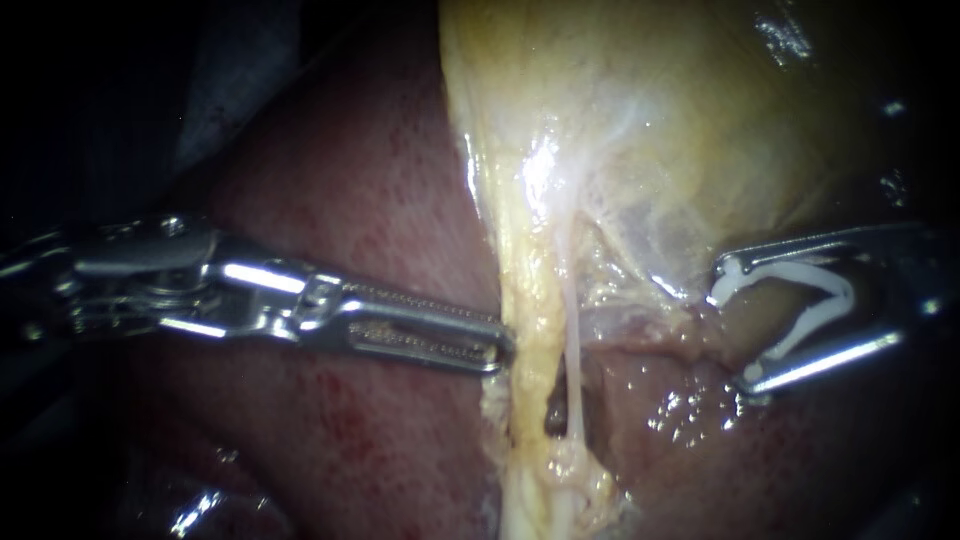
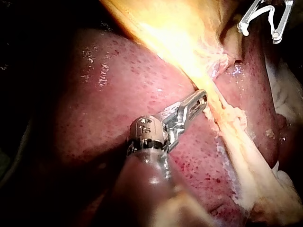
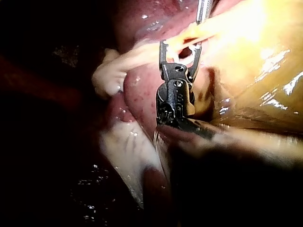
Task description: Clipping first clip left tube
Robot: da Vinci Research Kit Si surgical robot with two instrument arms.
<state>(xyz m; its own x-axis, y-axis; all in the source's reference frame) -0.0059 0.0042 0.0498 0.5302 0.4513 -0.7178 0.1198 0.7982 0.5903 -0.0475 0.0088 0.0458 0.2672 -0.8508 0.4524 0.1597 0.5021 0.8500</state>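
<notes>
Two strands to tell apart below the gallbladder (image 1: 680, 120): left tube (image 1: 525, 340), thick and yellow, near the middle of the scene, and just right of it a thin pale tube (image 1: 571, 330), with a dark gap (image 1: 553, 412) between the two lower down. No clip on either yet. Well apart to the right, right instrument (image 1: 733, 328) with jaws spread wide, gripping an open white clip (image 1: 812, 325) from both sides, mouth facing left and nothing of either tube inside it. Touching the left tube's left edge, left instrument (image 1: 495, 348) with jaws pressed together, apparently holding nothing, over the red liver (image 1: 380, 200). Main risk, by judgement: on the way in from the right, meeting the thin pale tube first and catching that one, or both together, in the clip. Also possible: snagging the flap of pale tissue (image 1: 650, 280) just left of the clip, closing with the left tube only partly spanned, or nudging it aside with the left tip and losing tension.
</notes>
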